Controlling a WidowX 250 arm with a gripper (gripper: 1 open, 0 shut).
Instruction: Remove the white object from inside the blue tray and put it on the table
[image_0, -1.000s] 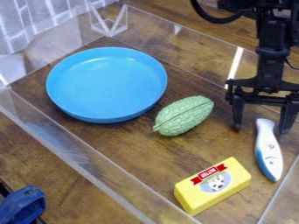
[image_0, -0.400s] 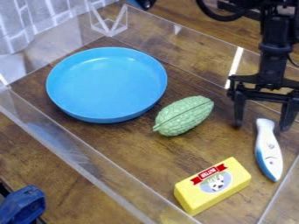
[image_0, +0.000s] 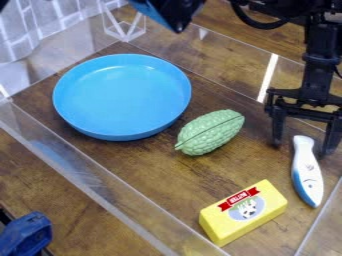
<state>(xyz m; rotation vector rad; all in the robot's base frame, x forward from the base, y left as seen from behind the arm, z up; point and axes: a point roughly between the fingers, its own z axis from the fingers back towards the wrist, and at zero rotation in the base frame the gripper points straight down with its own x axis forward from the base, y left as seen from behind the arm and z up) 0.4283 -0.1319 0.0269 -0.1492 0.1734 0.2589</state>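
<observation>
White plastic with a light-blue edge, the white object (image_0: 306, 171) lies flat on the table (image_0: 127, 190), just below the gripper (image_0: 303, 140) in the picture and slightly nearer the camera than the fingertips. Its upper end sits close under the gap between the two black fingers (image_0: 279, 132), and its tapered end points away from the gripper toward the lower right. No contact between the fingers and the object can be seen.

The gripper hangs almost straight down from the black arm at the right edge of the view, its jaws spread wide with nothing between them. Its fingertips stand close above the wood-grain surface.

Well off to the gripper's left in the picture sits the blue tray (image_0: 80, 115), round and shallow, with nothing inside it. Between the tray and the gripper, nearer the tray, rests a green oval object (image_0: 210, 131) with a textured skin, its edge just beside the tray's rim. Below the gripper and to its left, toward the camera, lies a yellow box (image_0: 243, 211) with a red banner and a pale oval label, near the white object's tapered end but apart from it.

A clear raised edge runs around the tabletop, and a blurred dark-blue shape (image_0: 171, 11) shows at the top of the view, above and left of the gripper.
</observation>
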